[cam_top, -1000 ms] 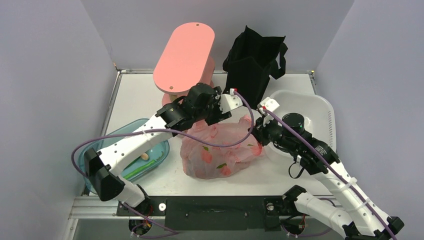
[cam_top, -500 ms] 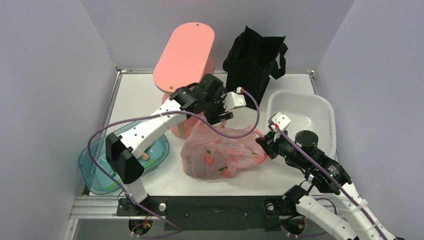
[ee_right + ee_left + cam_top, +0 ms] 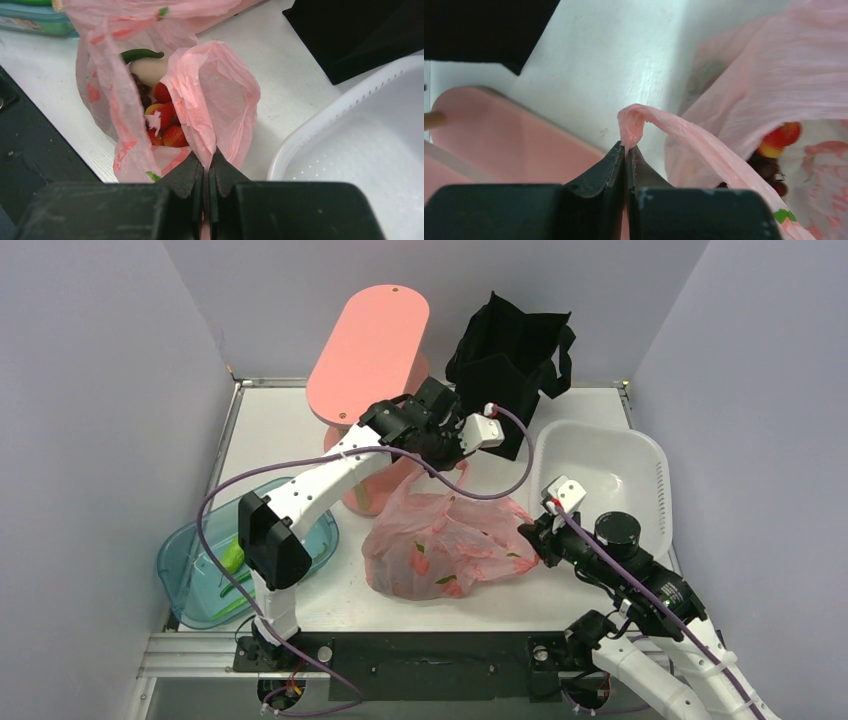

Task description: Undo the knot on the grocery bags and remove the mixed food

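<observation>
We pinch the pink bag (image 3: 440, 545) lying between us: our left gripper (image 3: 626, 149) clamps its far handle strip, our right gripper (image 3: 206, 167) its right-hand rim.

Here's the plastic bag (image 3: 440, 550) mid-worktop (image 3: 280, 420), with fruit (image 3: 175, 136) inside it. Behind it stands the fabric tote (image 3: 505, 360), and back left the oval-topped stand (image 3: 368, 340). The basin (image 3: 640, 465) lies right of the bag, the tub (image 3: 190, 590) left.

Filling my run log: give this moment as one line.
left hand: shut on pink bag handle | right hand: shut on bag rim | mouth open | food inside
</observation>
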### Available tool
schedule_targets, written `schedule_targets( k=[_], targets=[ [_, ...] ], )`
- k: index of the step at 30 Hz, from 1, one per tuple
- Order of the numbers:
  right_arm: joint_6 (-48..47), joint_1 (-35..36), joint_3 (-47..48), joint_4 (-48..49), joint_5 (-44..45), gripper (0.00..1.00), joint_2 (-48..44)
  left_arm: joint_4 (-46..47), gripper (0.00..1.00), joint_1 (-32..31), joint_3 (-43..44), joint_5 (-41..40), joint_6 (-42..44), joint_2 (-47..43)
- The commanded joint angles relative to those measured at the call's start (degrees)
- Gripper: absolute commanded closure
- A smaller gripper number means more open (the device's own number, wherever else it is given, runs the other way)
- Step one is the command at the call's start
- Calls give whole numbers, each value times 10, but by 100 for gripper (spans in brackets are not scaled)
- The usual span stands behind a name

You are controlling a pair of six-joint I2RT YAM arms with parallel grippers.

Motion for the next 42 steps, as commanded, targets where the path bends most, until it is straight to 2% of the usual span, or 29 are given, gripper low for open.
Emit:
schedule_targets(
  k=[1, 8, 11, 13, 15, 16, 18, 20, 21, 22, 24, 25, 27, 30, 33, 39, 41, 42],
  targets=[
    [35, -12, 23, 27, 39, 100, 17, 19, 100, 33, 31, 151, -57, -60],
    [114, -31, 126, 128, 52, 100, 161, 175, 100, 116, -96, 288, -62, -247],
    [166, -95, 206, 165, -2, 100, 221, 270, 100, 147, -141, 315, -77, -305],
    [206, -133, 243, 167, -53, 100, 238, 275, 100, 162, -134, 341, -76, -321],
    [215, -150, 255, 146, -86, 100, 229, 227, 100, 177, -115, 380, -48, -336],
    [201, -151, 248, 133, -99, 100, 222, 194, 100, 180, -108, 411, 4, -341],
    [180, -152, 217, 87, -111, 100, 198, 15, 100, 180, -105, 439, 117, -362],
    [156, -151, 167, 39, -127, 100, 167, -102, 100, 174, -144, 444, 211, -396],
    [139, -150, 149, 14, -129, 100, 145, -135, 100, 171, -191, 439, 248, -422],
    [129, -147, 111, 4, -128, 100, 134, -192, 100, 162, -219, 416, 332, -438],
    [109, -138, 63, -16, -111, 100, 106, -230, 100, 151, -356, 373, 425, -512],
    [111, -137, 54, -10, -105, 100, 96, -234, 100, 148, -389, 361, 469, -531],
    [99, -122, 48, -4, -112, 100, 101, -233, 100, 138, -476, 331, 502, -583],
    [69, -65, 61, -33, -49, 100, 138, -215, 100, 104, -564, 298, 514, -635],
    [29, -37, 65, -56, -7, 100, 163, -193, 100, 67, -627, 228, 516, -654],
    [-41, -39, 75, -107, 74, 100, 185, -159, 100, 50, -733, 134, 516, -683],
    [-57, -55, 73, -108, 56, 100, 183, -150, 100, 49, -736, 125, 510, -689],
    [-70, -55, 74, -113, 47, 100, 187, -146, 97, 49, -734, 124, 509, -693]
  ],
)
